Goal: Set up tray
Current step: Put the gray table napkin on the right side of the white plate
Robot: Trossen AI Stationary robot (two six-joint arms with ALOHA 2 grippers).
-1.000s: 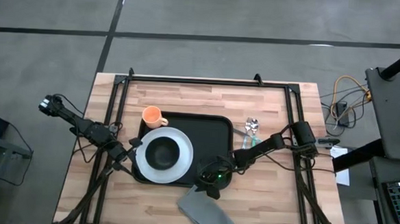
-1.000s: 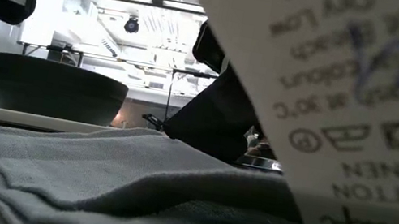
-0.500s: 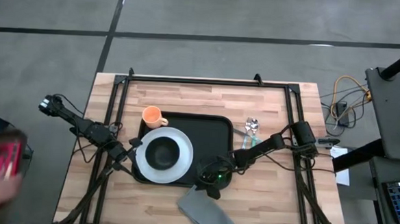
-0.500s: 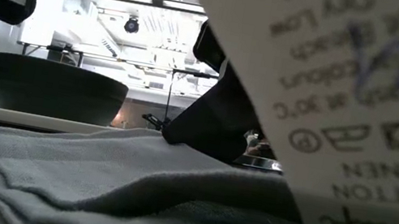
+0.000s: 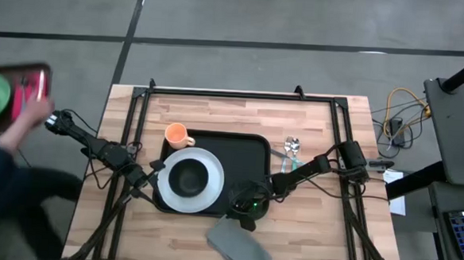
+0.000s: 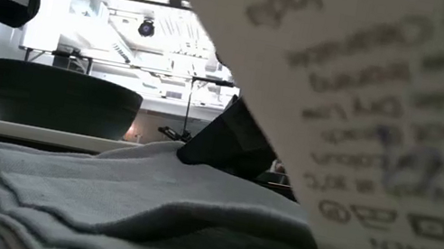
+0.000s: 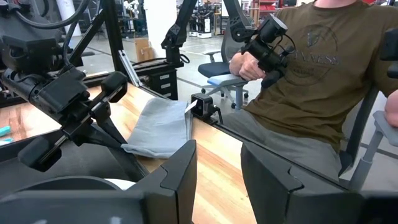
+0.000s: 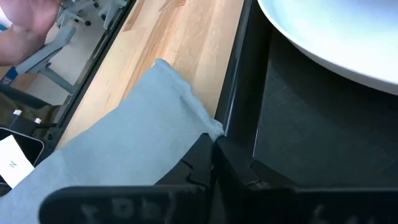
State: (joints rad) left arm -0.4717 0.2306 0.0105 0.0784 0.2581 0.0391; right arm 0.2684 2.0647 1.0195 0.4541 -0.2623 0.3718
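Note:
The black tray lies mid-table and carries a white plate with a dark bowl. A grey folded napkin lies flat on the wood just near of the tray's near rim. My right gripper stands over the napkin's far end, shut on it. My left gripper waits at the tray's left edge beside the plate. It is open, and only bare table shows between its fingers. My right gripper pinches the napkin's far edge at the corner beside the tray's near rim, between its two shut fingers. The fingers slant down from above. The cloth bunches up a little at the fingers; the rest of the napkin lies on the table.
An orange cup stands on the tray's far left corner, and spoons lie to the tray's right. The napkin's white label blocks much of the low view. A person sits beyond the near edge; another passes at the left.
My right gripper has shut on the napkin's far edge. The cloth there has bunched up and the label has shifted. Beside the table's left edge, a person has walked toward the far side.

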